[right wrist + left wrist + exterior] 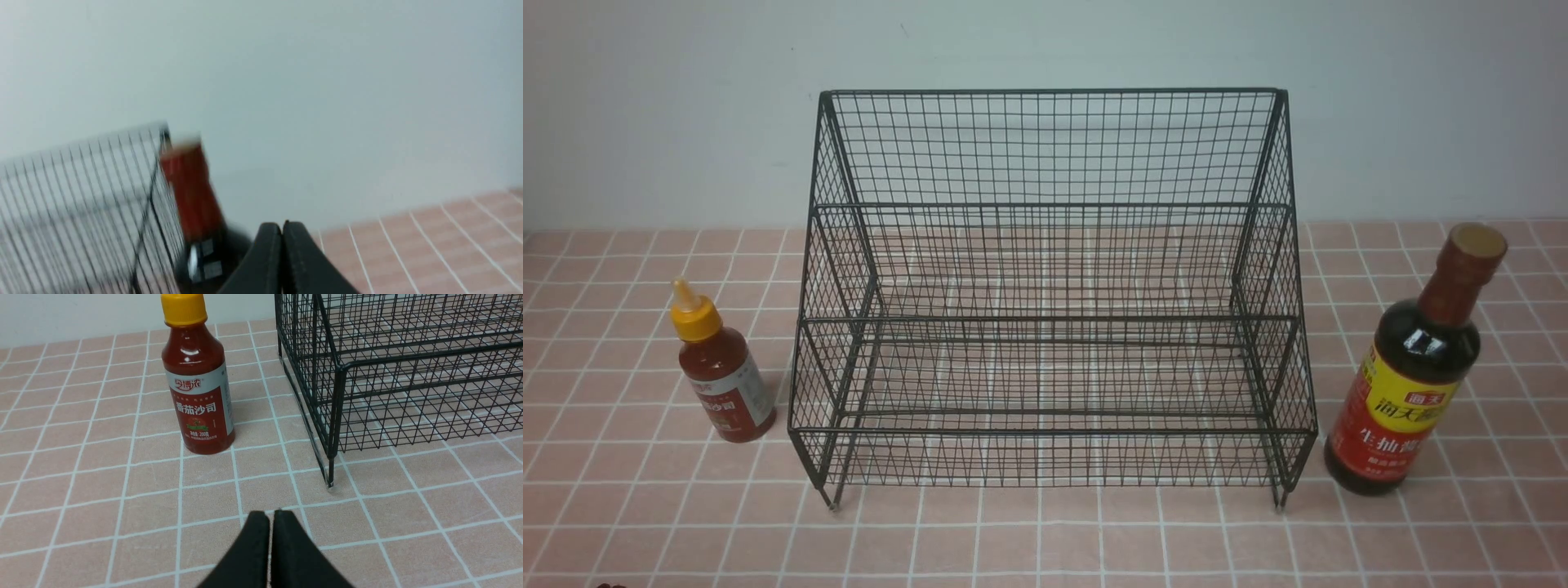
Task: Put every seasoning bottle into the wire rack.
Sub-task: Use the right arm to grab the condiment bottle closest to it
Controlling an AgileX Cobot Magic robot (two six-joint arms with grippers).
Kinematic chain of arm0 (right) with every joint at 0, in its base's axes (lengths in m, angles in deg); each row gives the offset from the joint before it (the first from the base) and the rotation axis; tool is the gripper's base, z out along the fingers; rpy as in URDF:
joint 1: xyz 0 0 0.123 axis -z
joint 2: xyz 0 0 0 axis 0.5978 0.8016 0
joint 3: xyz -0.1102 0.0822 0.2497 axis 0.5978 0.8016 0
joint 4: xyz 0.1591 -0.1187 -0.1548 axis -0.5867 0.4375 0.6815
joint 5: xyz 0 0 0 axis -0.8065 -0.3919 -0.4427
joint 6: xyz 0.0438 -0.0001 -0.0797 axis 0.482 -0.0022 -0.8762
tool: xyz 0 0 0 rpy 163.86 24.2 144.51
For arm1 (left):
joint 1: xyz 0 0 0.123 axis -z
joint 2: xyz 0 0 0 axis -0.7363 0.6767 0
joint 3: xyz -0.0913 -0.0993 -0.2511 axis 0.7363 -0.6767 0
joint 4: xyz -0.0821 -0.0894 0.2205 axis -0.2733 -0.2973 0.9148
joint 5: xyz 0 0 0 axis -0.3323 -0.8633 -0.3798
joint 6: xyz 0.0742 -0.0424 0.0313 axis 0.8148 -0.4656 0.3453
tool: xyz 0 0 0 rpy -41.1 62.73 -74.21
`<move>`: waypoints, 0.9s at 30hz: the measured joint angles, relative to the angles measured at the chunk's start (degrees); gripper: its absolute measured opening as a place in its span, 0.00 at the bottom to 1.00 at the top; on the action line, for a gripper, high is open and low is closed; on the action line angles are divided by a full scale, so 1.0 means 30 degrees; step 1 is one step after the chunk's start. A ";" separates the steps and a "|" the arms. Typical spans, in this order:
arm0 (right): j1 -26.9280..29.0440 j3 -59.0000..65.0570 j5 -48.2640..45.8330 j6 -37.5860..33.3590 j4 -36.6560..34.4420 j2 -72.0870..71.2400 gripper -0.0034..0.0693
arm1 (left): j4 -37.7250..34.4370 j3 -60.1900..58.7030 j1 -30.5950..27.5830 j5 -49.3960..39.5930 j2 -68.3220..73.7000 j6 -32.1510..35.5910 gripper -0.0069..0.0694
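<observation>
The black wire rack (1049, 91) stands in the middle of the pink-tiled surface (1045, 539). Its tall back is toward the pale wall (686, 98) and its lower tier faces forward. Both tiers hold nothing, and the tiles show straight through the mesh.

The red-sauce bottle (725, 384) stands upright on the surface to the left of the rack, near the rack's front-left corner but apart from it, with a strip of tile between them. Its yellow nozzle cap is on and its label faces forward. The soy-sauce bottle (1409, 384) stands upright on the rack's right, just beside the front-right corner and outside the wire. In the front view its brown cap reaches nearly to the level of the upper tier's front rail.

The left hand (271, 516) is out in front of the rack's front-left leg. Its two black fingers are pressed together with nothing between them, and the red-sauce bottle stands beyond the fingertips, untouched.

The right hand (282, 226) is likewise closed tight and holds nothing. Its wrist view is blurred, but the soy-sauce bottle's red neck and dark shoulder show beside the rack's upper right corner, beyond the fingertips. Whether the hand is clear of the bottle cannot be told from that view.
</observation>
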 joint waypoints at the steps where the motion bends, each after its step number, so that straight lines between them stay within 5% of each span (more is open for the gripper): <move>1: 0.0000 0.0000 0.0699 0.0174 -0.0109 0.0000 0.03 | 0.0000 0.0000 0.0000 0.0000 0.0000 0.0000 0.08; 7: 0.0000 0.0000 0.1445 0.0732 0.1047 0.0000 0.03 | 0.0000 0.0000 0.0000 0.0000 0.0000 0.0000 0.08; 14: 0.0000 -0.0279 0.3839 0.4669 0.2536 0.0712 0.03 | 0.0000 0.0000 0.0000 0.0000 0.0000 0.0000 0.08; 21: 0.0000 -0.4644 0.4140 0.5888 0.6495 0.7708 0.05 | 0.0000 0.0000 0.0000 0.0000 0.0000 0.0000 0.08; 27: -0.0238 -0.7179 0.6001 0.6993 0.8608 1.3693 0.18 | 0.0000 0.0000 0.0000 0.0000 0.0000 0.0000 0.08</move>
